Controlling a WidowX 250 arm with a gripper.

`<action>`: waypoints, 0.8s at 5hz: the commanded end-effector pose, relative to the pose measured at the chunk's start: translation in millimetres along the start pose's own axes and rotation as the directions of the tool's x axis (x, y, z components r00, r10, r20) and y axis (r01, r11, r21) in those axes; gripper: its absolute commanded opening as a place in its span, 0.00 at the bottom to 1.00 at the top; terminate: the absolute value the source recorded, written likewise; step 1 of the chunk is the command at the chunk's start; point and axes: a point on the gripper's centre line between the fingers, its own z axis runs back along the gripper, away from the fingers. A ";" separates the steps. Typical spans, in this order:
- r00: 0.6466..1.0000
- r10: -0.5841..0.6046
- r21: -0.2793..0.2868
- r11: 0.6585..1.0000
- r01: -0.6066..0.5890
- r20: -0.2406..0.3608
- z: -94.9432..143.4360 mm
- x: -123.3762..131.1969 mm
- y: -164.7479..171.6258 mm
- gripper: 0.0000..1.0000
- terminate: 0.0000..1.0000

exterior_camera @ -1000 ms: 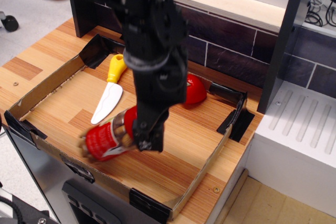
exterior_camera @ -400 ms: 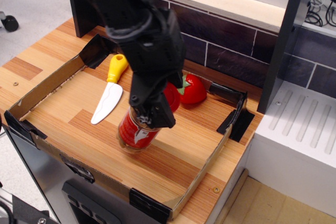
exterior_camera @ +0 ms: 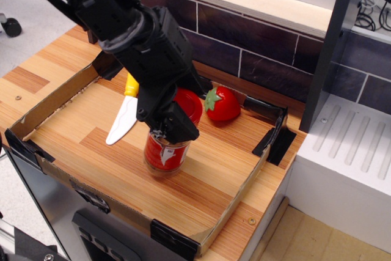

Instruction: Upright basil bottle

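Observation:
The basil bottle [exterior_camera: 166, 153] stands almost upright on the wooden floor of the cardboard tray [exterior_camera: 238, 197], red cap up, its red and white label facing me. My black gripper [exterior_camera: 174, 125] comes from the upper left and is shut on the bottle's upper body just below the cap. The arm hides the bottle's left shoulder. The bottle's base looks to rest on the tray floor.
A red strawberry [exterior_camera: 222, 104] lies just behind and right of the bottle. A white knife with a yellow handle [exterior_camera: 122, 120] lies to the left, partly under the arm. Low cardboard walls ring the tray. A dark tiled wall is behind, a white appliance at right.
The bottle lay on its side a second ago. The gripper has swung it up from tilted to nearly upright, and the arm has leaned back to the upper left.

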 end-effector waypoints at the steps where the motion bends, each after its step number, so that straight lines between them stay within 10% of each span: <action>1: 0.998 0.063 0.010 0.998 -0.063 0.029 17.0 -11.0 18.9 1.00 0.00; 4: 0.971 0.221 0.214 0.957 -0.197 -0.094 80.2 24.2 41.6 1.00 0.00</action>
